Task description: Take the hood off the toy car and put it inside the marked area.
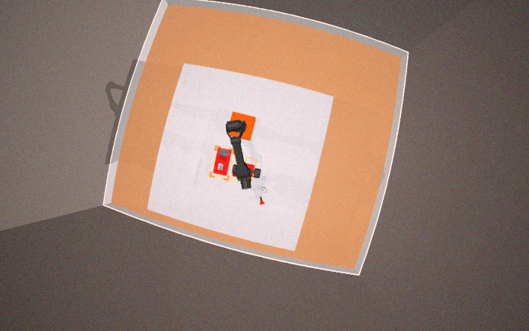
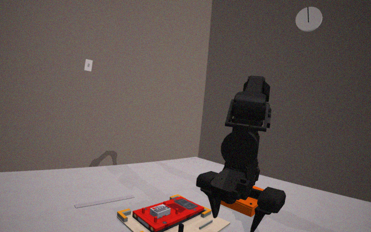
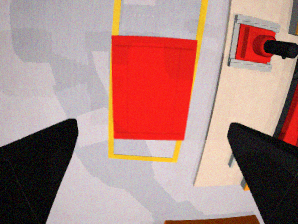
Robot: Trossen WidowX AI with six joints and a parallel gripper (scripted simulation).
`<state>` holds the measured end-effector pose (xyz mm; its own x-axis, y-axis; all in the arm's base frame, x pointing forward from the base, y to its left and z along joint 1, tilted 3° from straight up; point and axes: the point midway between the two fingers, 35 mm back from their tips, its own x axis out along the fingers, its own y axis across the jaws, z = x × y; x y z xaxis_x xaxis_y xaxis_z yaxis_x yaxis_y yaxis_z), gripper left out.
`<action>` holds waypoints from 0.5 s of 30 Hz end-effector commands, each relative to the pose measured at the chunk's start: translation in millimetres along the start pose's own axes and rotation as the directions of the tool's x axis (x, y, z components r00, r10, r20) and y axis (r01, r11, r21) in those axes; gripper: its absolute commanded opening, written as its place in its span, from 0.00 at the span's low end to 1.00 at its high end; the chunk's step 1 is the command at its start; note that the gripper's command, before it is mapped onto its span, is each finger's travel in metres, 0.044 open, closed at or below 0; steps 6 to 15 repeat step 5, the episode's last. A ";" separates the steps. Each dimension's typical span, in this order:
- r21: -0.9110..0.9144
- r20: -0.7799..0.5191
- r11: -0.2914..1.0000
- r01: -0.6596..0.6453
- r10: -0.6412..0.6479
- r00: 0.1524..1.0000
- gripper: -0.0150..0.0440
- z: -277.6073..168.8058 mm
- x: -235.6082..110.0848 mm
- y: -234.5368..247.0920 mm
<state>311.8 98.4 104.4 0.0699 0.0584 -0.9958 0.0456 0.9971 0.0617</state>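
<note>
The red hood (image 3: pixel 154 86) lies flat on the table inside the yellow marked rectangle (image 3: pixel 116 10), apart from the car; in the top view it (image 1: pixel 251 166) is mostly hidden under my arm. The toy car (image 1: pixel 222 162) (image 2: pixel 166 216), red with its inner parts showing, sits on a beige board (image 2: pixel 212 224) (image 3: pixel 246 110). My gripper (image 3: pixel 154 128) (image 1: pixel 246 171) (image 2: pixel 234 223) is open wide and empty. It hangs above the hood, with a finger on each side, touching nothing.
The arm's orange base (image 1: pixel 246 123) (image 2: pixel 243 207) stands just behind the marked area. A small red piece (image 1: pixel 261 201) and a small white round piece (image 1: pixel 263 188) lie beyond the gripper. A thin grey strip (image 2: pixel 103 201) lies left of the board.
</note>
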 end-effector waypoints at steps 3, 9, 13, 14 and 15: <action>0.000 0.000 1.000 0.007 -0.007 1.000 1.00 -0.1 -0.1 -1.1; 0.000 0.000 1.000 0.007 -0.007 1.000 1.00 -0.1 -0.1 -1.1; 0.000 0.000 1.000 0.007 -0.007 1.000 1.00 -0.1 -0.1 -1.1; 0.000 0.000 1.000 0.007 -0.007 1.000 1.00 -0.1 -0.1 -1.1; 0.000 0.000 1.000 0.007 -0.007 1.000 1.00 -0.1 -0.1 -1.1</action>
